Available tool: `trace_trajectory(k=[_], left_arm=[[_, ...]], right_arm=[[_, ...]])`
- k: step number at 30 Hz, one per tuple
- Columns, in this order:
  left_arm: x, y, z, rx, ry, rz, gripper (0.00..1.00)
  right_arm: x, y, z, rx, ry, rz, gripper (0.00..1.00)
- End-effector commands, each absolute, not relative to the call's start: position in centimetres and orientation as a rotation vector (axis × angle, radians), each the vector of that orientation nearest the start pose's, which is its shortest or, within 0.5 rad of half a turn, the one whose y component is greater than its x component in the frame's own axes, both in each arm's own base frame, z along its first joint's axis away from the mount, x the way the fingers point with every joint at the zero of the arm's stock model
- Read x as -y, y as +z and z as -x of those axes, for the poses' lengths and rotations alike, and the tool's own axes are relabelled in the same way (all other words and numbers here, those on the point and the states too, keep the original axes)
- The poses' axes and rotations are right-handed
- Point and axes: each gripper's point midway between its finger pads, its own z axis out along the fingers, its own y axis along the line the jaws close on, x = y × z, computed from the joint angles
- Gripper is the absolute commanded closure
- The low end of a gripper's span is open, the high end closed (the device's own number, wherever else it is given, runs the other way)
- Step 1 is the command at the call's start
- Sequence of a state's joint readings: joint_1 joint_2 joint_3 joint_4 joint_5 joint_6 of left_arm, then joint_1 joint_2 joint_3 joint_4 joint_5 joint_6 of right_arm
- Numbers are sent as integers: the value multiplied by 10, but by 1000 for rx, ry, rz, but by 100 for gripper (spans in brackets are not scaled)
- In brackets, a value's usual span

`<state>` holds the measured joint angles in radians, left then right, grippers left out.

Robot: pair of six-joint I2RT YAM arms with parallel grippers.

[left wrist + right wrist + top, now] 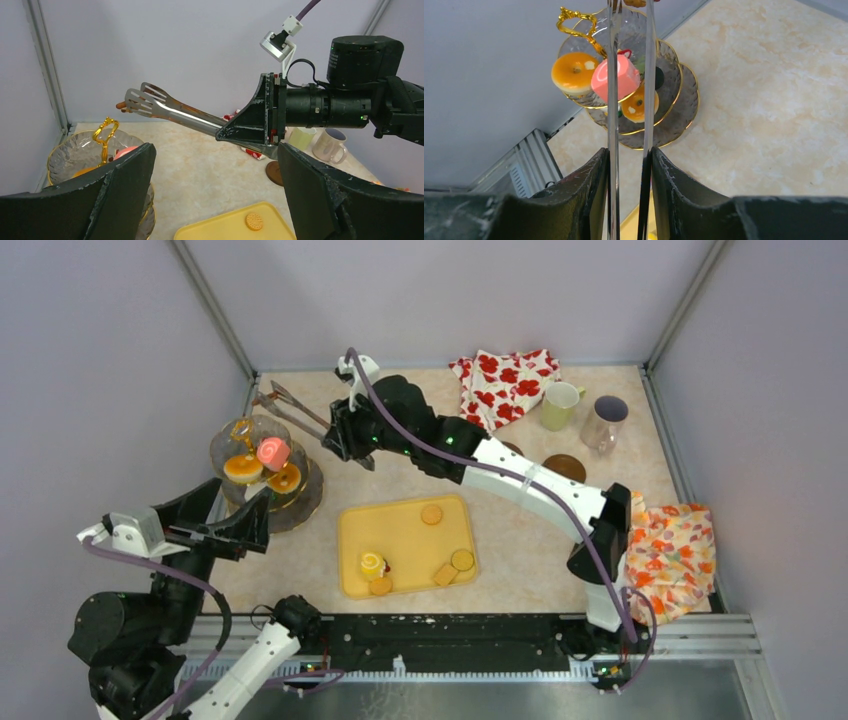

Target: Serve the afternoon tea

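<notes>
A tiered glass stand at the left holds a pink roll and two orange tarts. A yellow tray in front holds a yellow swirl roll and several biscuits. A pale-yellow mug and a greyish mug stand at the back right. My right gripper is shut on the metal tongs, whose arms hang in the air above the stand's pink roll. My left gripper is open and empty beside the stand.
A red-flowered cloth lies at the back, another at the right edge. Two brown coasters lie near the mugs. Grey walls close in the table on three sides. The right arm stretches across the table behind the tray.
</notes>
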<state>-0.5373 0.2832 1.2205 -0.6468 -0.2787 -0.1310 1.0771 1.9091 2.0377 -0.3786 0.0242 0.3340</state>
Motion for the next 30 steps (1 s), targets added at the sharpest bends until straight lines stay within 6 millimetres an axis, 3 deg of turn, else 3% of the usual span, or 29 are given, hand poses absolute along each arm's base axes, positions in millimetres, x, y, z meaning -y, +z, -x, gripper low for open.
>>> trace_trajectory(k=[1,17,30], left_arm=[[14,464,-108,-1253,-408,-8,1],[14,461,-109,-1258,-406,-8,1],[19,459,-112,-1263,-418,-14,1]], right_arm=[[-520,385,-266,-1732,1014,665,66],[-550,372,-255,-1765,1150,722,66],[-547,373,-254,-1773,1146,723,61]])
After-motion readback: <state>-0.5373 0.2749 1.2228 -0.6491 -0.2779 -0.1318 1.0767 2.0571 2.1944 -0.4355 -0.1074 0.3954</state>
